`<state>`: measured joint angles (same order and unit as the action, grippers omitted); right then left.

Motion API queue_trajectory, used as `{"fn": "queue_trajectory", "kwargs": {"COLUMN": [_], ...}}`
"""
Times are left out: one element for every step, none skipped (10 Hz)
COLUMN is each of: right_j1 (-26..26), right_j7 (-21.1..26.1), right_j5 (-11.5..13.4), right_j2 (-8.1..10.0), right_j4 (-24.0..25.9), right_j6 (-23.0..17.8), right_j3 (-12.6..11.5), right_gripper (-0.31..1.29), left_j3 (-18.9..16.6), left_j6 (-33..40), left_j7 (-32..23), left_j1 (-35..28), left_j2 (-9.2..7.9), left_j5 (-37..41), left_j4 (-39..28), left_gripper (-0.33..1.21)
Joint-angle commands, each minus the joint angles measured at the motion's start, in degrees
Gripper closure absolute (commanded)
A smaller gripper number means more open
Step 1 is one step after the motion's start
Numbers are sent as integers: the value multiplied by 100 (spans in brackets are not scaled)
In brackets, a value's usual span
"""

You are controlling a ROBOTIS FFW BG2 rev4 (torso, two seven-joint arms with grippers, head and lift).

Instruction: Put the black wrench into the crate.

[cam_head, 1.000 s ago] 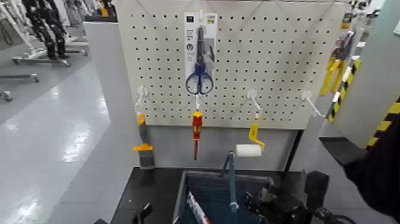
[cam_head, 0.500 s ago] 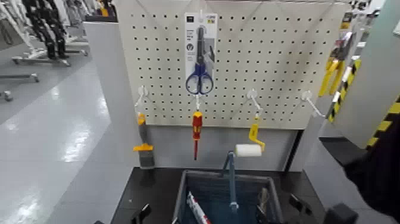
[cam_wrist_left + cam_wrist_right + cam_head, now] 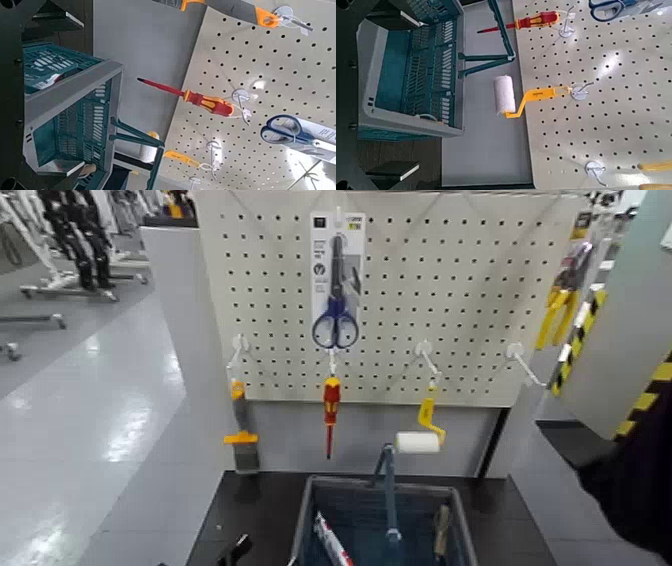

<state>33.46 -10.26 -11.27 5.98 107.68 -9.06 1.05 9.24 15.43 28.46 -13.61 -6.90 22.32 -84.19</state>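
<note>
1. Crate [image 3: 312, 508]: near centre, blue-grey, handle upright.
2. Slim greyish-brown item [image 3: 442, 532]: inside crate, right; cannot tell whether it is the black wrench, not identifiable elsewhere.
3. Left gripper [image 3: 73, 96]: near, left of crate; fingers released, apart.
4. Right gripper [image 3: 409, 95]: near side, facing crate; fingers released, apart.
5. Pegboard [image 3: 400, 290]: far, behind crate.

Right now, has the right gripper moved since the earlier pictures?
Yes, it has: the right gripper, first over the crate, has moved out of the head view.
</note>
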Motion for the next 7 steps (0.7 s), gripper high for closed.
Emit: {"fn": "queue_trajectory", "kwargs": {"right_j1": [64, 64, 47, 38, 29, 20, 3], "right_j7": [-29, -37, -29, -20, -11, 15, 68], "right_j5": [2, -51, -51, -42, 2, 81, 143], "right_j2": [26, 9, 26, 35, 26, 35, 35], "right_j4": [7, 16, 42, 60, 60, 69, 139], "right_j6": [80, 88, 176, 229, 203, 176, 308], "right_j3": [-8, -17, -17, -8, -8, 0, 18], "right_gripper": [8, 8, 8, 8, 8, 8, 8], "left_j3": [-19, -27, -27, -27, -27, -27, -27], "left_j6": [12, 3, -5, -5, -14, -14, -23], "left_j7": [1, 1, 1, 1, 1, 1, 1], "left_j1": [-10, -19, -19, -19, -19, -19, -19], "left_j2": [-21, -4, -4, -4, -4, -4, -4], "left_j5": [-34, -52, -52, -52, -52, -52, -52], "left_j4": [-27, -27, -27, -27, -27, -27, -27], "left_gripper": [9, 9, 9, 9, 9, 9, 9]}}
